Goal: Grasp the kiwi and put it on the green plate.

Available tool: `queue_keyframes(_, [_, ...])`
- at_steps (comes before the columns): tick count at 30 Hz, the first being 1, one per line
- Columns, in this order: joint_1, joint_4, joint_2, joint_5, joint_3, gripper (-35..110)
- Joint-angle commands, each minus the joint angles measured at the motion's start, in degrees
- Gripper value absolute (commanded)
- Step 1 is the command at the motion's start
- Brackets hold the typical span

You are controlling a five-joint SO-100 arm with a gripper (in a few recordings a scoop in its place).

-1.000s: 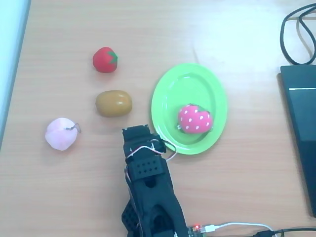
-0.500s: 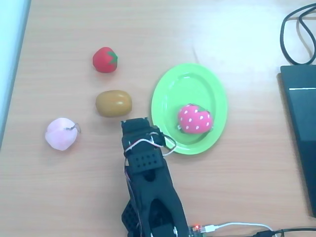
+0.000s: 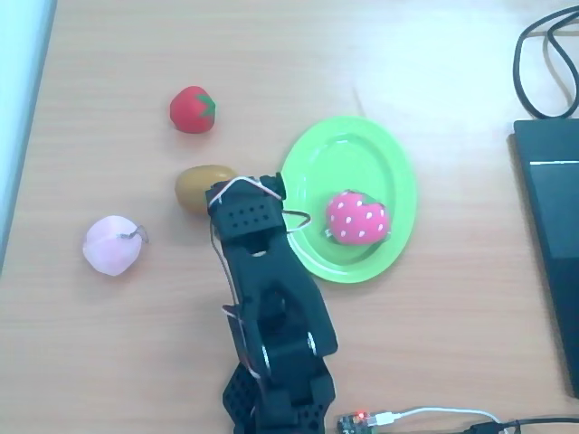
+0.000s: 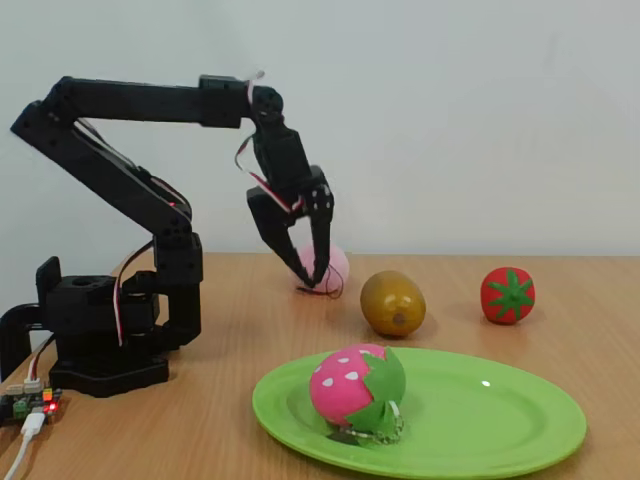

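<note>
The golden-brown kiwi (image 3: 197, 186) (image 4: 392, 303) lies on the wooden table, left of the green plate (image 3: 348, 149) (image 4: 480, 420). From overhead, my black gripper (image 3: 246, 201) hangs over the gap between the two and covers the kiwi's right end. In the fixed view the gripper (image 4: 312, 275) points down with its tips a little above the table, left of the kiwi and not touching it. The jaws are shut with nothing between them. A pink strawberry (image 3: 356, 218) (image 4: 357, 388) sits on the plate.
A red tomato (image 3: 193, 109) (image 4: 507, 295) lies beyond the kiwi. A pale pink round fruit (image 3: 111, 244) (image 4: 333, 262) sits to its lower left. A dark laptop (image 3: 552, 235) and cables (image 3: 543, 54) occupy the right edge. The arm's base (image 4: 100, 340) stands near the table front.
The arm has reached further out, moving the gripper up the overhead picture and slightly left, from below the kiwi to over its right end. The fruits and plate have not moved.
</note>
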Motion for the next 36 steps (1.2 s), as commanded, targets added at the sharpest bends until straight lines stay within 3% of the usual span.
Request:
queue_keyframes(1, [1.2,-0.1,5.4,2.1,1.4,12])
queue_keyframes(8, [-1.8,-1.1,5.7,1.2,1.0,15])
queue_keyframes(18, [-4.0,-1.0,-7.7,2.2,-7.2,39])
queue_keyframes(36, [-6.5,-10.8,-20.0,4.6,-6.8,44])
